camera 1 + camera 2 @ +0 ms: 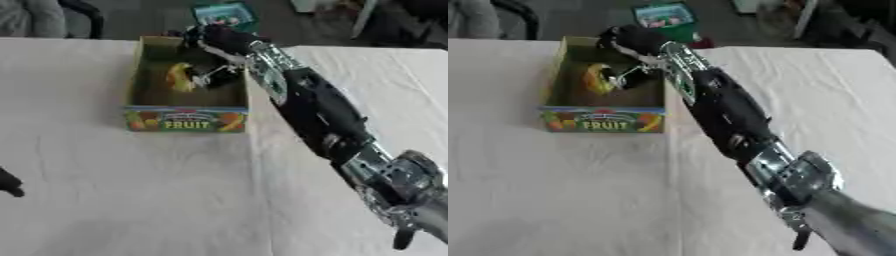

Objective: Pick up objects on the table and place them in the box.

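1. Over the box (185,120), your right hand (214,42) reaches in from the far right corner, fingers curled down toward a yellow object (180,76); whether they pinch it, you cannot tell.
2. Inside the box, that yellow object is at your right hand's fingers, above the middle of the floor.
3. Across the box's right wall, your right forearm (315,107) runs diagonally and hides the cloth beside it.
4. Left of the box, near the lower edge, only a tip of your left hand (9,184) shows.
5. Beyond the box, off the table (131,200), a teal package (223,15) lies on the floor.
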